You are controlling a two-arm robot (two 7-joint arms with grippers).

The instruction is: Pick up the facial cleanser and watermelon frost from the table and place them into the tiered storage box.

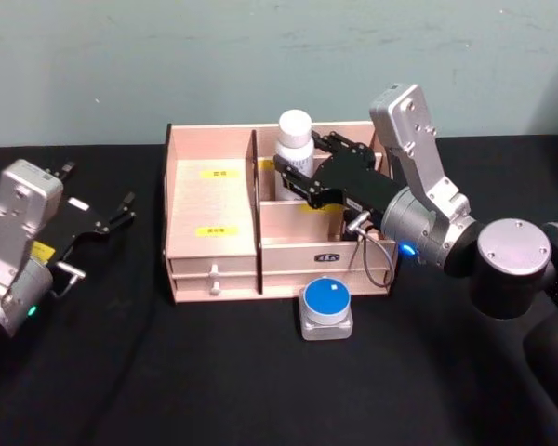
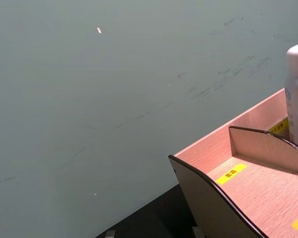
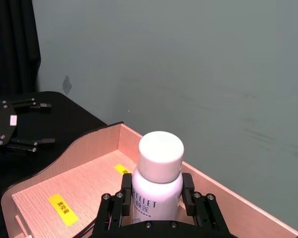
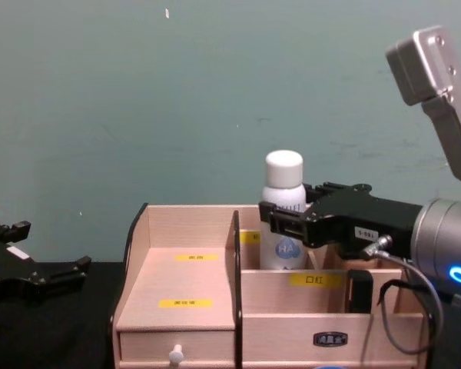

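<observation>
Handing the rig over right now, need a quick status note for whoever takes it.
Right gripper: shut on the facial cleanser, holding it upright in the rear right compartment of the tiered storage box; not released yet.
Left gripper: open, parked over the table at the left.
Watermelon frost: on the table just in front of the box, untouched.
Left to do: release the cleanser, then box the jar.

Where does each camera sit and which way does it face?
Head: high, looking down on the box, jar, right hand and open, parked left hand.
Chest: low, facing the box front; right hand reaches in from the right.
Left wrist: looks past the box's corner to the wall.
Right wrist: over its own fingers, clasped on the cleanser.
Shared: all four show the cleanser.
</observation>
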